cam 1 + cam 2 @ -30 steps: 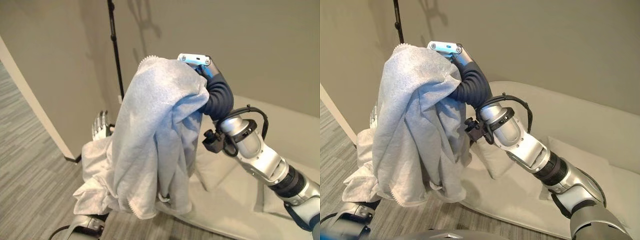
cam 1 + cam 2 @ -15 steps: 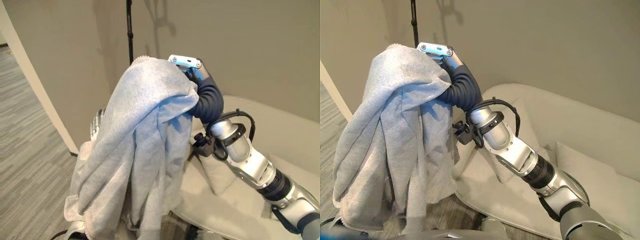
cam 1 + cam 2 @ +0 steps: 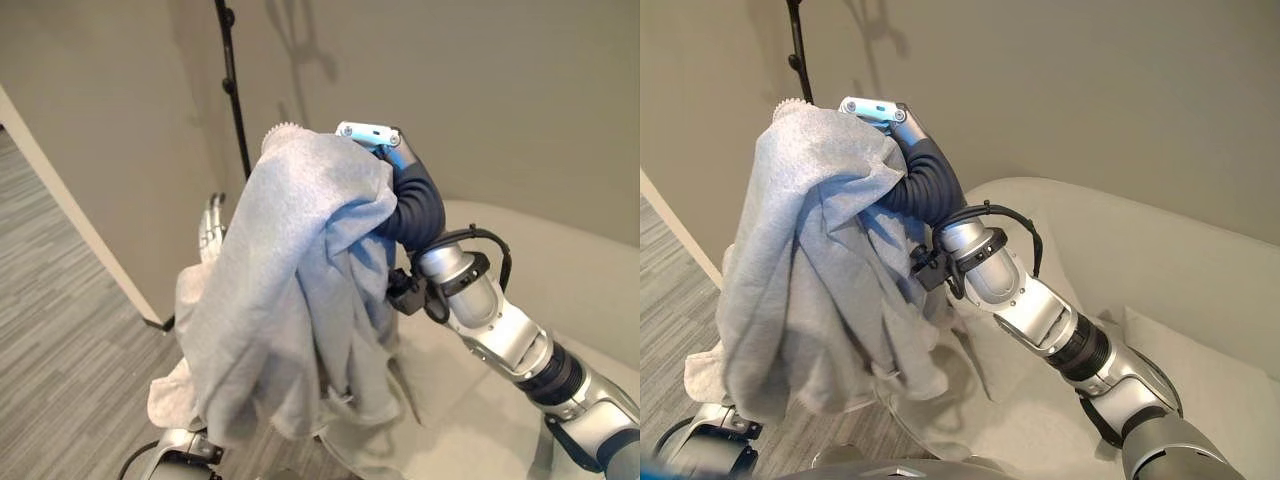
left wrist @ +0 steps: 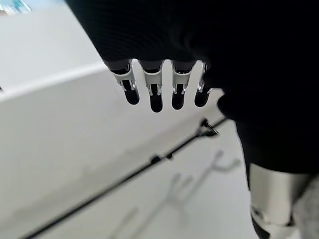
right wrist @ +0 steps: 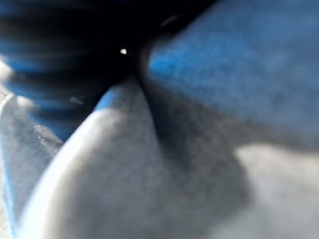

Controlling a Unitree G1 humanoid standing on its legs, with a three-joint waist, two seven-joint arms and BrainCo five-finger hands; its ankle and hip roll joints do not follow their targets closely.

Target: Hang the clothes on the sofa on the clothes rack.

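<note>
Transfer step, judged from the eye views: grey garment (image 3: pixel 300 290) hangs draped over the raised right hand (image 3: pixel 372 132), fingers hidden in the cloth, grip unreadable, above the sofa (image 3: pixel 1160 260) and near the rack pole (image 3: pixel 233 95). Left wrist view: left hand (image 4: pixel 157 89), fingers straight, holds nothing. Right wrist view: grey cloth lies against the cover. Next, the garment must probably reach the rack.

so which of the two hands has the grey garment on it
The right hand: the grey garment drapes over it, raised beside the black rack pole. It also lies over the left forearm; the left hand's fingers are straight.
</note>
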